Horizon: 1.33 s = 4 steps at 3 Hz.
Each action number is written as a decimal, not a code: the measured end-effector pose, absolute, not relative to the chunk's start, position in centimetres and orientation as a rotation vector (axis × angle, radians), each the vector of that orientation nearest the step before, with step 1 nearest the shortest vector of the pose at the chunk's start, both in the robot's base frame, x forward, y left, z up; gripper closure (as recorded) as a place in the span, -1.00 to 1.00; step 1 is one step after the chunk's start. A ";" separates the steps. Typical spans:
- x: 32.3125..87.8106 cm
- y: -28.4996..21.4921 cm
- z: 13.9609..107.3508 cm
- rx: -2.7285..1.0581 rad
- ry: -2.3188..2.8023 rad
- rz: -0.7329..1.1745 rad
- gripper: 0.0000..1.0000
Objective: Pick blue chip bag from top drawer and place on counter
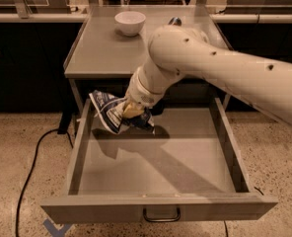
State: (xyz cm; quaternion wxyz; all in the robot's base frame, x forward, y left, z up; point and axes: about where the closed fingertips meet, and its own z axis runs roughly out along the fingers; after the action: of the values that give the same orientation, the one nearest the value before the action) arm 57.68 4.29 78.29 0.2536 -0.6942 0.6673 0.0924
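Observation:
My gripper (pixel 132 111) is shut on the blue chip bag (pixel 109 112), a wrinkled dark-blue and white foil bag. It holds the bag in the air above the rear left part of the open top drawer (pixel 158 157), just below the front edge of the counter (pixel 104 51). The bag hangs to the left of the fingers, over the drawer's left wall. My white arm reaches in from the right and covers much of the counter's right half. The drawer's floor is bare toward the front and its dark loop handle (pixel 161 216) faces the camera.
A white bowl (pixel 129 22) stands at the back of the counter. A can's top (pixel 174 20) peeks out behind my arm. A black cable (pixel 32 162) runs over the speckled floor at the left. Dark cabinets under a pale ledge stand behind.

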 end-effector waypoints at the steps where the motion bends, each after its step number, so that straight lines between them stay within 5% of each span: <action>1: 58.7 7.9 83.3 -1.937 1.696 0.343 1.00; 4: 62.4 10.5 90.9 -1.991 1.568 0.290 1.00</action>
State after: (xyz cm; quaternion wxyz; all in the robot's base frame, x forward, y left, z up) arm 62.41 10.48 90.87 0.2913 -0.7466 0.5881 0.1087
